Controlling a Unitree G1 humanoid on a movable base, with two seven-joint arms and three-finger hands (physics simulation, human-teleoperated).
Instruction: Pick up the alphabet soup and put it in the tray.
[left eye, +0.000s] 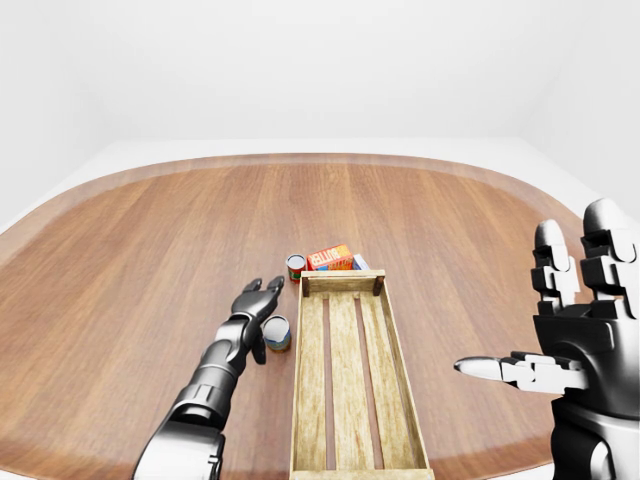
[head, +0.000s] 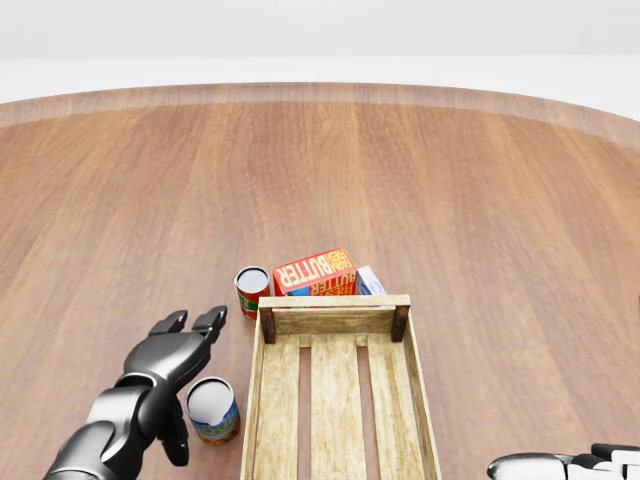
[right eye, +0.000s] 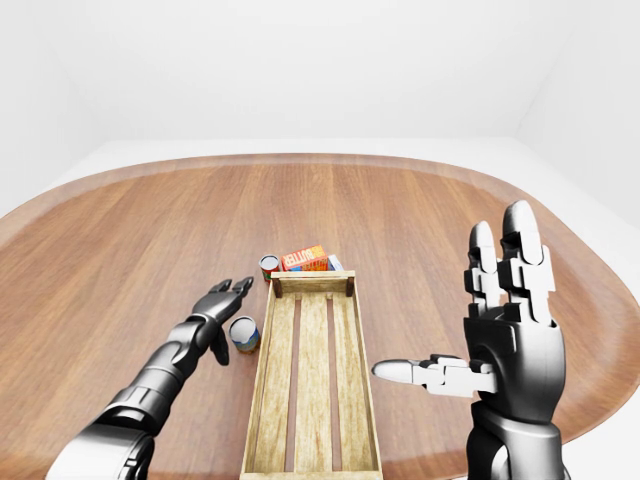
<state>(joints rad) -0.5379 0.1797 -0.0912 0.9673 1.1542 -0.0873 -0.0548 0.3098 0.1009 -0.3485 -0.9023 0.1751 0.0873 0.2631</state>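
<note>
The alphabet soup can (head: 212, 410), with a blue and orange label, stands upright just left of the wooden tray (head: 333, 301) in the head view. My left hand (head: 186, 372) lies open right beside the can on its left. Its fingers (head: 208, 323) reach past the can's top and the thumb hangs down along its left side. Whether the hand touches the can I cannot tell. My right hand (right eye: 500, 335) is held up open at the right of the right-eye view, well away from the tray, thumb pointing left.
A red and green can (head: 251, 290), an orange butter box (head: 315, 272) and a blue-white box (head: 370, 281) just right of it stand against the tray's top end. The tray holds nothing. The round wooden table (head: 450, 180) stretches wide around them.
</note>
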